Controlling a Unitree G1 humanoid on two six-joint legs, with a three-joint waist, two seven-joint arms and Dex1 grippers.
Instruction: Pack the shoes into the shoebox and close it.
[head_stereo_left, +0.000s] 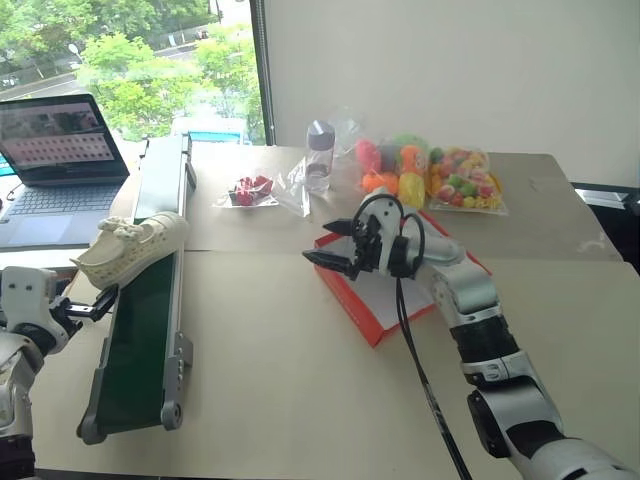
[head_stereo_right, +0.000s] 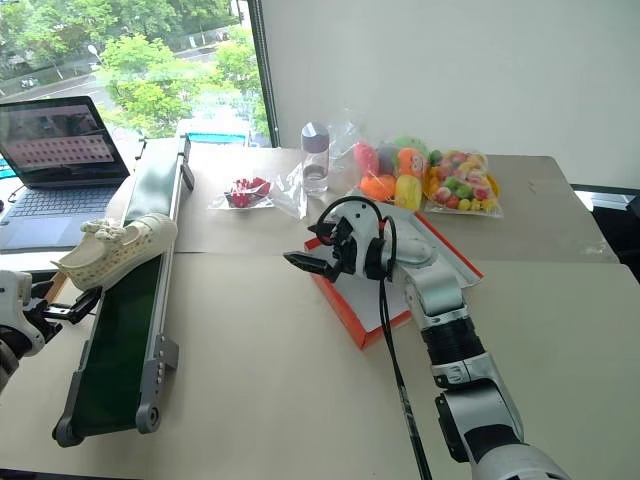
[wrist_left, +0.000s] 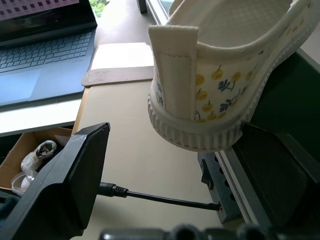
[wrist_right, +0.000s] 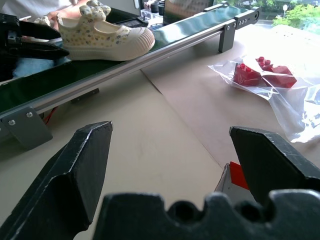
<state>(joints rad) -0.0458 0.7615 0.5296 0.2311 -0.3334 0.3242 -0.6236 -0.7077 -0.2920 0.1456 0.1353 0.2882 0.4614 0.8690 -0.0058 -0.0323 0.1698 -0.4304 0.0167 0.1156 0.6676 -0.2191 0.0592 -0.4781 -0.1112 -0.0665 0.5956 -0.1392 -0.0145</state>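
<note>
Shoe (head_stereo_left: 130, 247) on green belt (head_stereo_left: 135, 350), just ahead of spread, empty left claw (head_stereo_left: 92, 304).

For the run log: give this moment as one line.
shoe: on green conveyor, ungripped | left gripper: open, behind heel | right gripper: open, empty, over shoebox | shoebox: open

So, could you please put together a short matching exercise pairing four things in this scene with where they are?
Things:
1. shoe
2. laptop
3. bag of red blocks
4. right gripper

Places:
A. hovering over the far left corner of the shoebox
B. resting on the green conveyor
C. on the table beside the clear bottle
D. past the conveyor, by the window

Pairs: 1-B, 2-D, 3-C, 4-A
</note>
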